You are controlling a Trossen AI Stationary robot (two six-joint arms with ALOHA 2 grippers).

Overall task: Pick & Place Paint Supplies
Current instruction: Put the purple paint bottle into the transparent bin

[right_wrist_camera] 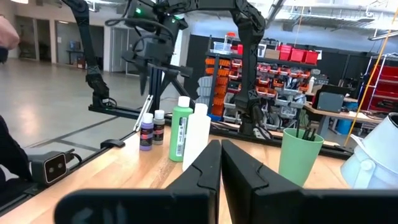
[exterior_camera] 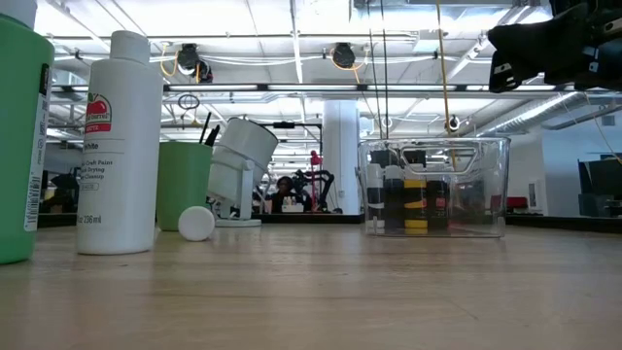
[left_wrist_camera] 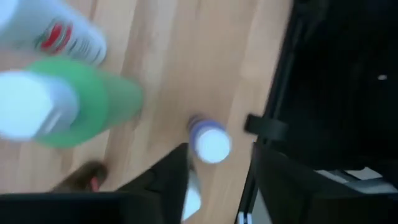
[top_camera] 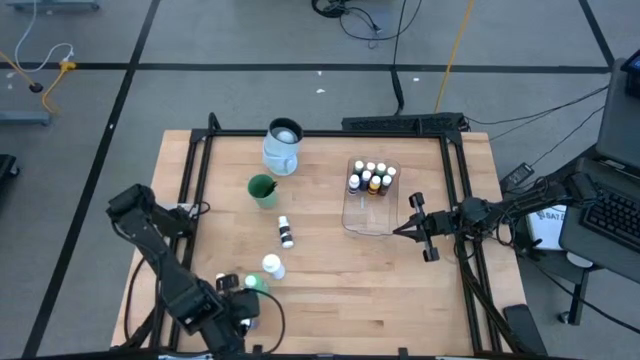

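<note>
**Several supplies packed, several still loose**

Nearest the front edge, the left gripper (top_camera: 240,318) hangs over a cluster of upright supplies — a green bottle (top_camera: 256,284), a white bottle (top_camera: 272,266) and a small purple bottle (left_wrist_camera: 210,140) with a white cap. The purple one stands on the wood between the parted fingers, which grip nothing (the right wrist view also shows a second small bottle (right_wrist_camera: 159,126) beside it). Farther in, a tiny bottle (top_camera: 287,235) lies alone mid-table. Beyond that, the clear tub (top_camera: 372,217) already holds a batch of small bottles (top_camera: 371,178) at its far end — that much looks done. The right gripper (top_camera: 412,228) waits just beside the tub, fingers closed and empty. At the back stand a green cup (top_camera: 263,190) of brushes and a mug (top_camera: 283,147). By this count roughly half remains.
</note>
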